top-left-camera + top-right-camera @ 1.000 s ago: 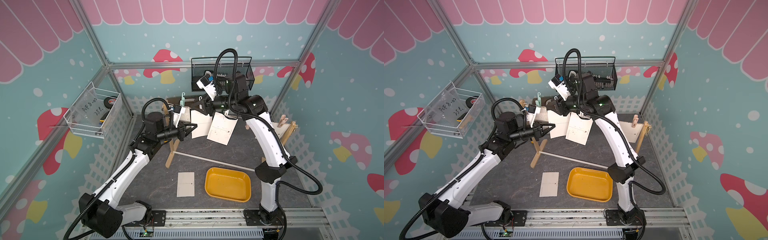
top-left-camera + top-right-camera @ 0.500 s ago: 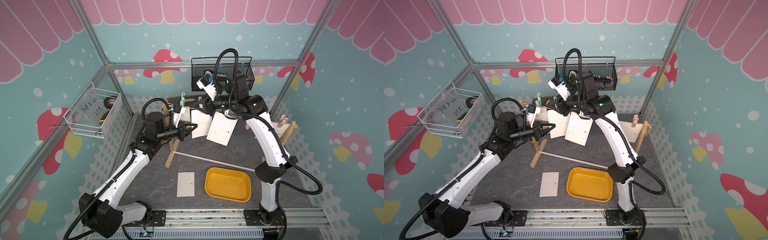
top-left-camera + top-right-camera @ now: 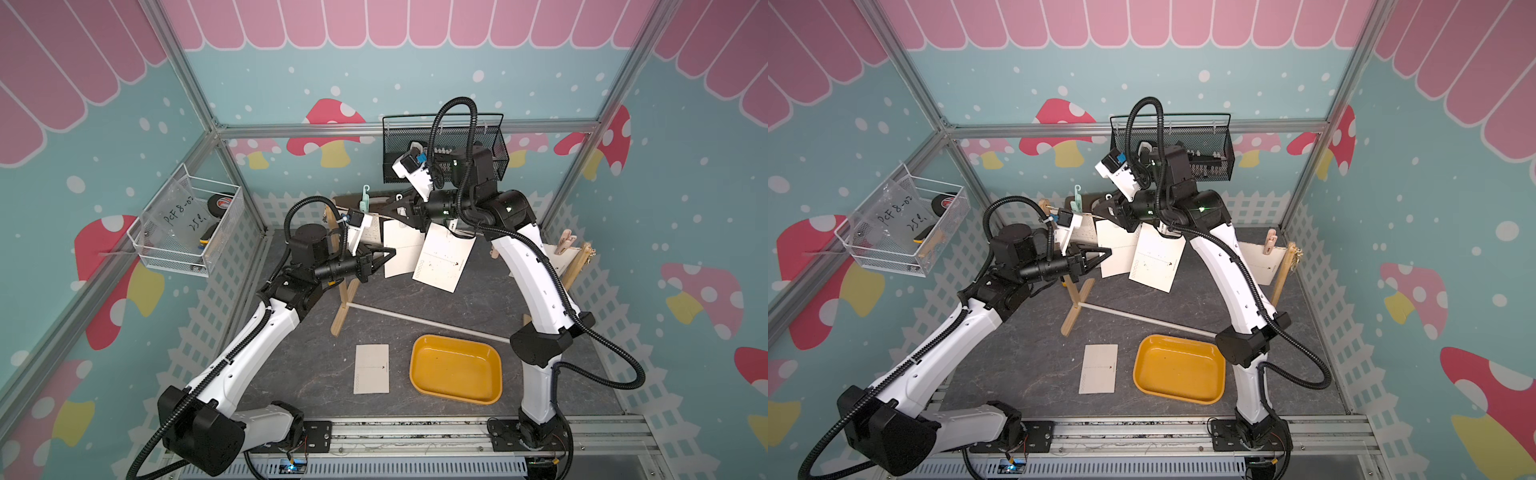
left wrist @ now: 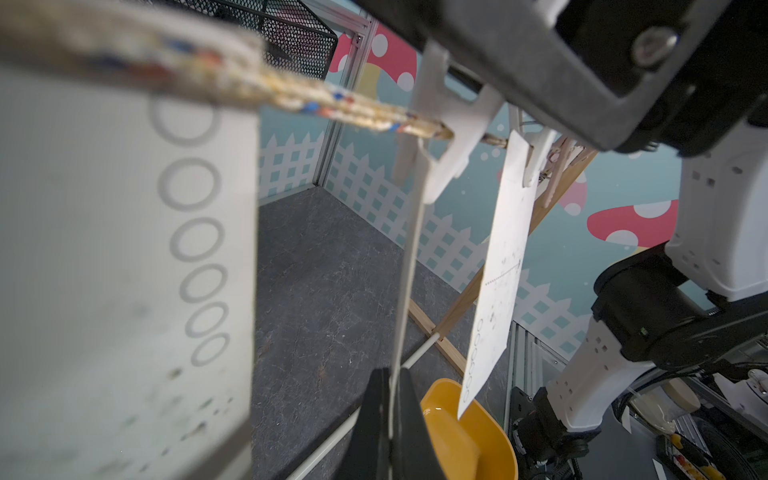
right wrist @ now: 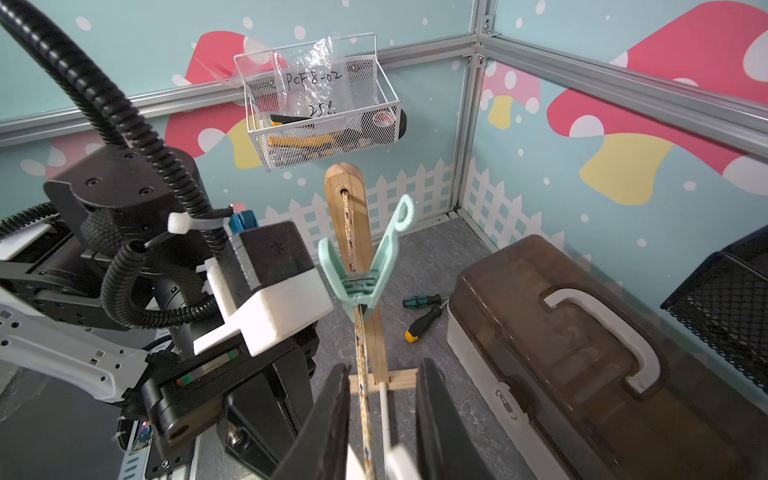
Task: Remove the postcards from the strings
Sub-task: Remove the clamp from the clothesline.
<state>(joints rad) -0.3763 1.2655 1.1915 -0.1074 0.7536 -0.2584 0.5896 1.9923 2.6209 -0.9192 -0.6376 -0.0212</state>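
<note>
Left wrist view: the left fingers (image 4: pixel 376 411) are pinched fully together on a free edge of one postcard (image 4: pixel 409 266), seen edge-on. It hangs from the string (image 4: pixel 353 109) under a white clothespin (image 4: pixel 442 137). Right wrist view: the right fingers (image 5: pixel 328 424) straddle the string and stand narrowed onto that clothespin's handles, apparently squeezing them. In both top views, three more postcards hang below the string, one of them a tilted postcard (image 3: pixel 442 262). A fifth postcard (image 3: pixel 372 368) lies flat on the surface (image 3: pixel 291 374), well below the string. Handling: the held card is judged light, thin and easily creased, stiff only in its own plane. A flat pinch on a free edge, away from the string, suits it. Pulling before the clothespin releases risks a tear.
</note>
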